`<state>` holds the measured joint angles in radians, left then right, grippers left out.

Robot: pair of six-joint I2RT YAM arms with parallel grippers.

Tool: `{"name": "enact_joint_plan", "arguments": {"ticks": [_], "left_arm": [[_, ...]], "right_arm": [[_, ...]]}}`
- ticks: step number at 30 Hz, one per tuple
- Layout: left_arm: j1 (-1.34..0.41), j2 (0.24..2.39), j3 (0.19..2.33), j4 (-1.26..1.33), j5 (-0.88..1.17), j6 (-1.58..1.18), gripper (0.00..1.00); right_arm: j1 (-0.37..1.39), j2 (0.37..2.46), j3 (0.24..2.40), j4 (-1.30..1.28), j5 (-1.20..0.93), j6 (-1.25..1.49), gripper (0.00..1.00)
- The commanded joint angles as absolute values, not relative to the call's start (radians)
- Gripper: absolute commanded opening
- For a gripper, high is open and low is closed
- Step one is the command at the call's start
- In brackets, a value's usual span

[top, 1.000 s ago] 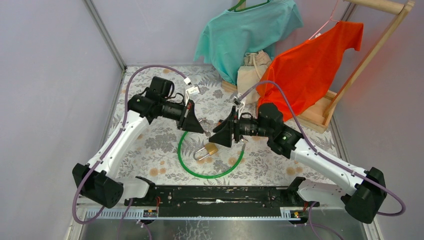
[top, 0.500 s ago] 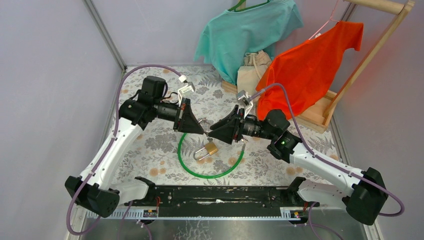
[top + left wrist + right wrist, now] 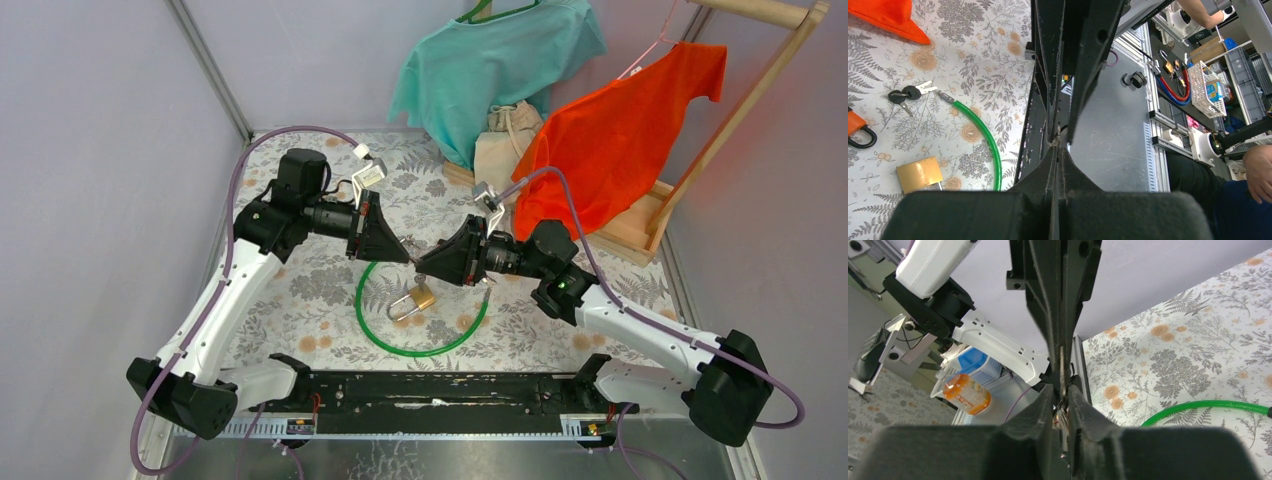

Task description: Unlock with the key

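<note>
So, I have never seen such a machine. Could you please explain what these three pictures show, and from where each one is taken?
These are two robot arms bolted at the near edge of a table, each ending in a two-finger gripper. The wide picture comes from a fixed camera above and behind them. The other two come from a small camera on each wrist, so the big black shapes there are fingers seen close up. On the flowered table lie a brass padlock, a green cable and a bunch of keys. Behind hang a teal shirt and an orange shirt. The left gripper is shut on a thin metal piece, probably the key. The right gripper meets it tip to tip, jaws slightly open around that piece.
</note>
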<state>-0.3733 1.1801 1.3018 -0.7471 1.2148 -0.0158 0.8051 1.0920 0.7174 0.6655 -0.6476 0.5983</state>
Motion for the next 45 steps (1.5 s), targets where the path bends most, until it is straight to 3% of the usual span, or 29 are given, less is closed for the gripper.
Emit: {"name": "enact_joint_plan", "arguments": {"ticks": [1,3,12,16,18,19,21,33,45], "left_arm": [[-0.374,1.168,1.291,-0.677,1.221,-0.056,0.00],[-0.374,1.167,1.291,-0.676,1.223,-0.056,0.00],[-0.374,1.159,1.273,-0.674,1.204,-0.045,0.02],[-0.374,1.163,1.267,-0.683,1.129,-0.026,0.38],[-0.373,1.165,1.264,-0.694,1.093,-0.014,0.73],[-0.372,1.165,1.262,-0.704,1.077,-0.001,0.84],[-0.373,1.163,1.262,-0.736,1.048,0.048,0.89],[-0.374,1.231,1.144,-0.822,0.869,0.290,0.97],[-0.608,1.469,0.960,-0.517,0.356,0.158,0.85]], "right_arm": [[0.805,1.103,0.718,0.752,-0.663,0.620,0.11],[0.805,1.102,0.718,0.749,-0.657,0.624,0.00],[0.767,1.061,0.746,0.657,-0.663,0.672,0.00],[0.732,1.054,0.795,0.539,-0.721,0.673,0.00],[0.720,1.054,0.819,0.471,-0.749,0.654,0.00],[0.714,1.054,0.834,0.431,-0.760,0.643,0.00],[0.705,1.052,0.857,0.350,-0.780,0.606,0.00],[0.699,0.985,0.968,-0.172,-0.692,0.313,0.00],[0.700,0.897,1.034,-0.425,-0.614,0.213,0.00]]}}
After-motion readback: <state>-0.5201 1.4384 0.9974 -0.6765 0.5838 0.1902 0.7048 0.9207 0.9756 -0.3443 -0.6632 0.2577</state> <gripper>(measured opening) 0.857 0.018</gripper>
